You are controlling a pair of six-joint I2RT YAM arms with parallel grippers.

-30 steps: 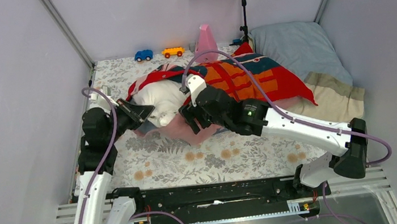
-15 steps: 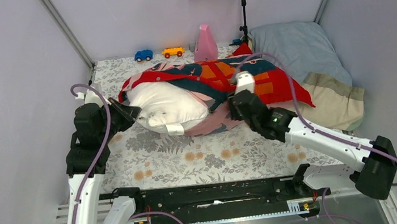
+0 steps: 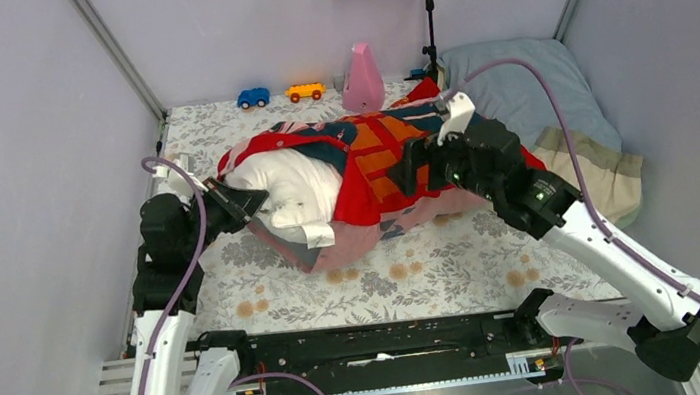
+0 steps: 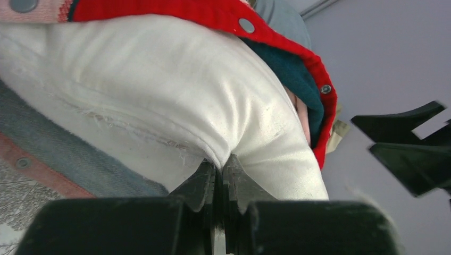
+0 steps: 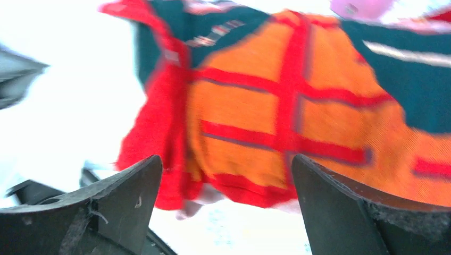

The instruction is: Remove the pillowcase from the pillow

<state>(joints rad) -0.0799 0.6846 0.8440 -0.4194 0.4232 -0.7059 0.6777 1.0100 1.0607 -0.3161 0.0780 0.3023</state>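
Left gripper (image 3: 248, 202) pinches the pillow (image 3: 296, 186), right gripper (image 3: 413, 168) gapes wide; pillowcase (image 3: 382, 143) lies crosswise on the lilac-walled floral mat (image 3: 415, 270), mouth around the pillow.

Our left arm (image 3: 153, 353) rises straight from its base, and the wrist bends right. The left gripper (image 3: 248, 202) points right, jaws pressed together on a pinch of the pillow (image 4: 159, 95). Our right arm (image 3: 604, 247) runs from its base at near right, up and to the left, with the wrist raised. The right gripper (image 3: 403, 169) faces left toward the other one, jaws spread wide with nothing between them. The two grippers are well apart.
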